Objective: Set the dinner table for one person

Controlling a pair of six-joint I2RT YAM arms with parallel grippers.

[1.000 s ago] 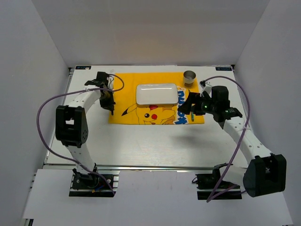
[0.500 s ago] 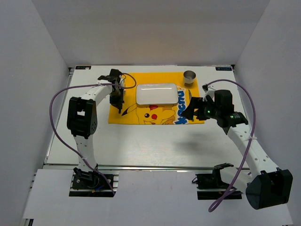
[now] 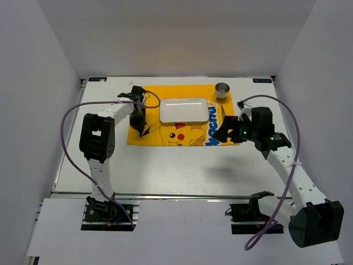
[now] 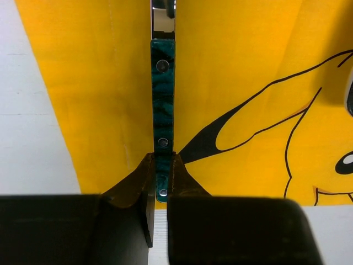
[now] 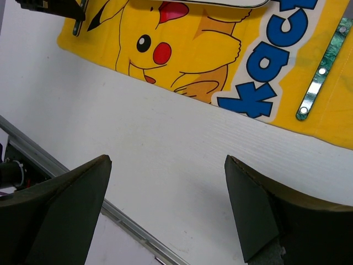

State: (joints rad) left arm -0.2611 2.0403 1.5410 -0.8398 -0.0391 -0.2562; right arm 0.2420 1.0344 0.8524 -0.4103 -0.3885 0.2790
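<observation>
Nearest, past its metal rail edge, the large white rectangular dinner table spreads across the whole work area and carries everything else. Beyond a bare strip of tabletop lies a yellow cartoon-printed cloth mat, square to the table and set towards its far side.

Right gripper: jaws spread wide, nothing between them. It hangs about the near right corner of the mat, above the cloth's edge and the white tabletop just in front of it. Just beyond it, a flat utensil with a green marbled, riveted handle rests on the mat's right margin beside the blue lettering. Its working end is a pointed knife blade.

Left gripper: jaws narrow, pinched on the near end of a second green-handled utensil, which runs straight away along the mat's left strip. Only the start of its polished metal shows, so its kind cannot be told, nor whether it touches the cloth.

Farther on, a white rounded-rectangle plate sits centred on the mat's far half. A small round metal cup stands at the mat's far right corner.
</observation>
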